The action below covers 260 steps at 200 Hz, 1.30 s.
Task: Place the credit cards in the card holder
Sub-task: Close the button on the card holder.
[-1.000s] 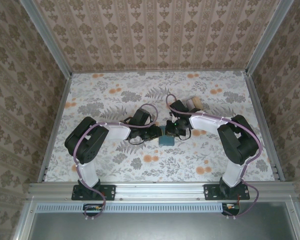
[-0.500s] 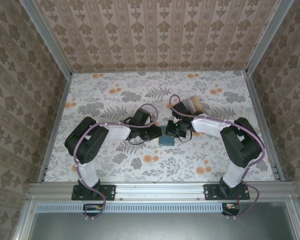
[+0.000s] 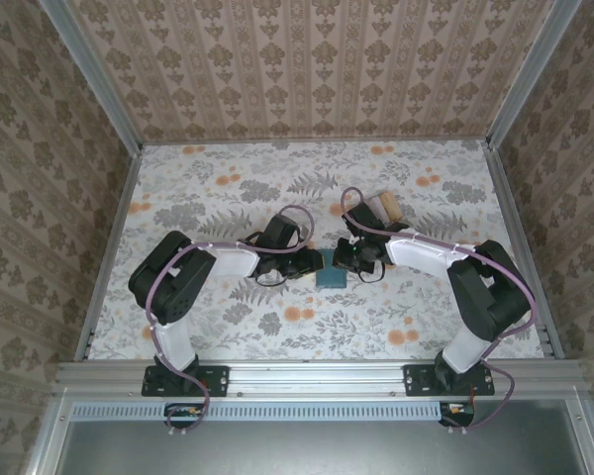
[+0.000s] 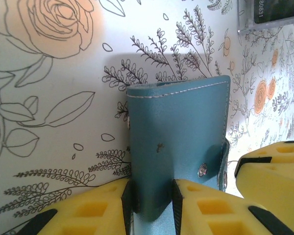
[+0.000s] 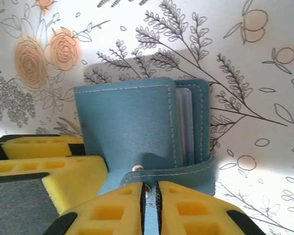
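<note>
The strap is unfastened, but while the covers are closed nothing can go in, so I judge this to be the opening step, with no card loaded yet. On the floral desk [image 3: 228, 188] my two arms close in on the card holder [image 3: 330, 276], the left arm [image 3: 223, 262] from its left side and the right arm [image 3: 426, 252] from its right. The credit cards [image 3: 384, 205] sit apart, beyond the card holder and off to its right, in a small clear box [image 4: 272, 17].

The left claw [image 4: 150, 203] is partly open and clamped across one teal cover, with a pad pressed on each face. The right claw [image 5: 150, 193] is almost fully closed, and as far as I can tell it pinches the end of the strap [image 5: 186, 171] just below the snap [image 5: 135, 168].

Next I need a steady hold on the left and a short pull on the strap away from the cover (gently, or the whole card holder will twist). Once the strap is out of the way, the covers can spread to expose the slots.
</note>
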Available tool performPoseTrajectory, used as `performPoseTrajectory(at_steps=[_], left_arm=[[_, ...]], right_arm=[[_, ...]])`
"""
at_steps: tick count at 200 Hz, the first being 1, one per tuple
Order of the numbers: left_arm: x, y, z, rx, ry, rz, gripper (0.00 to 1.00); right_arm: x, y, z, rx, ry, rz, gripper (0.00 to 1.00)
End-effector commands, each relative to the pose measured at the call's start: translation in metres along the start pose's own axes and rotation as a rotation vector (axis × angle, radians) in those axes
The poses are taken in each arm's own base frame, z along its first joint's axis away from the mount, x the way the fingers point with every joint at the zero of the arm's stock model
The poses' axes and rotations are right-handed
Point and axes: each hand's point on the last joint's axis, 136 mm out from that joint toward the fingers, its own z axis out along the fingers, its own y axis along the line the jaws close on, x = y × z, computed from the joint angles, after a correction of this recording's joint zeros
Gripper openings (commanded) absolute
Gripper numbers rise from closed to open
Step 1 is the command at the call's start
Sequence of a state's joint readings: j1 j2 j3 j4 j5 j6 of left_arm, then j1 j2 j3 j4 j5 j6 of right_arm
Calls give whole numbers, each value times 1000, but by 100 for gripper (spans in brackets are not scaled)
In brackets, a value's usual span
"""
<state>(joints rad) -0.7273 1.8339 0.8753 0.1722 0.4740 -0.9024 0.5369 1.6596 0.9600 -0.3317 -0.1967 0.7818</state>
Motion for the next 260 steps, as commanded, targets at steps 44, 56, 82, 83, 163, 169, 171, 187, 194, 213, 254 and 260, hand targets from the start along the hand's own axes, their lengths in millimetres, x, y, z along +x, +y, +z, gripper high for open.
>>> performPoseTrajectory(at_steps=[44, 56, 82, 83, 163, 169, 171, 187, 194, 213, 254, 260], left_arm=[[20, 18, 13, -62, 89, 1, 29], [22, 19, 14, -66, 98, 2, 29], [22, 18, 17, -64, 104, 5, 29], [21, 17, 17, -64, 104, 5, 29], [22, 16, 17, -66, 103, 14, 28], [23, 17, 17, -67, 104, 13, 28], [23, 17, 17, -67, 104, 13, 28], [22, 17, 17, -67, 102, 12, 27], [22, 17, 17, -67, 103, 15, 26], [23, 17, 17, -68, 104, 15, 26], [24, 19, 18, -70, 106, 15, 25], [23, 19, 18, -69, 105, 14, 24]], right_arm=[[3, -1, 6, -3, 25, -2, 14], [2, 1, 7, -11, 24, -2, 14], [4, 5, 11, -32, 47, -5, 14], [4, 6, 11, -33, 47, -6, 14], [2, 3, 17, -21, 45, 3, 14], [1, 2, 18, -18, 43, 4, 14], [1, 2, 18, -16, 40, 5, 14], [-2, 4, 18, -26, 23, 18, 14], [-3, 6, 18, -37, 20, 23, 14], [-5, 6, 20, -35, 15, 41, 14], [-4, 5, 23, -27, 33, 57, 13], [-3, 4, 24, -18, 36, 63, 13]])
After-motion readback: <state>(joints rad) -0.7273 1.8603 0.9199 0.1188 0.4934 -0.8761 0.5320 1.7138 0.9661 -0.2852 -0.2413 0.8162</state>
